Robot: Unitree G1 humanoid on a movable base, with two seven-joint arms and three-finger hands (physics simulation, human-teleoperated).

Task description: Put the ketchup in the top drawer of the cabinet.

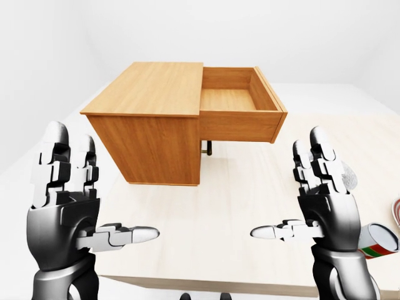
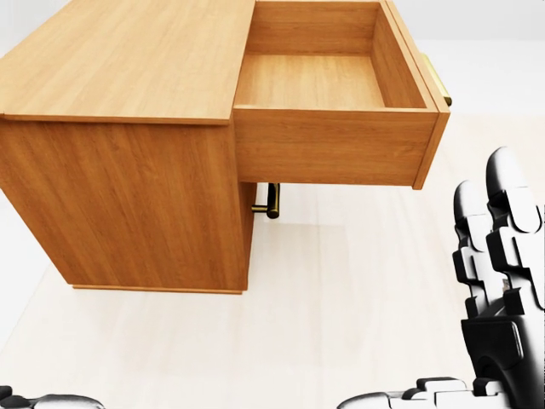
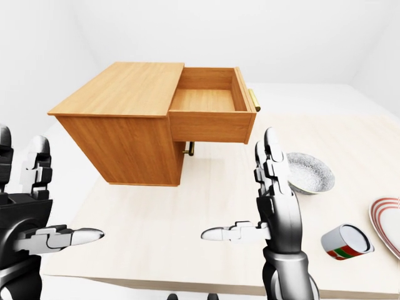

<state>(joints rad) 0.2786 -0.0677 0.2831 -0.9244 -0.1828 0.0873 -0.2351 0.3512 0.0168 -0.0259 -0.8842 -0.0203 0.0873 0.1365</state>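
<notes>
Pale tabletop [image 3: 187, 212] under white walls carries everything; its near edge runs along the bottom of both eye views, just below the two hands.

Both hands are raised, palms inward, fingers spread and thumbs pointing toward each other, holding nothing. Between the left hand [image 1: 65, 200] and the right hand [image 3: 275, 206] lies a broad stretch of bare table.

Beyond the hands, up the picture, stands the cabinet [image 1: 150, 119], well apart from both. Its top drawer [image 3: 209, 109] is pulled out toward the right-hand side, its inside open and bare, with a brass handle [image 3: 254, 100] on its face. The drawer overhangs the table, and under it a second dark handle [image 2: 272, 201] shows on the cabinet's face. In the head view the drawer's corner sits left of the right hand's fingertips [image 2: 502, 183], with clear table between them.

Right of the right hand are a grey bowl [image 3: 309, 172] just beyond the fingers, a can [image 3: 347, 242] lying on its side beside the wrist, and the rim of a red-striped plate [image 3: 387, 222] at the view's edge.

The ketchup is the can lying on its side.
</notes>
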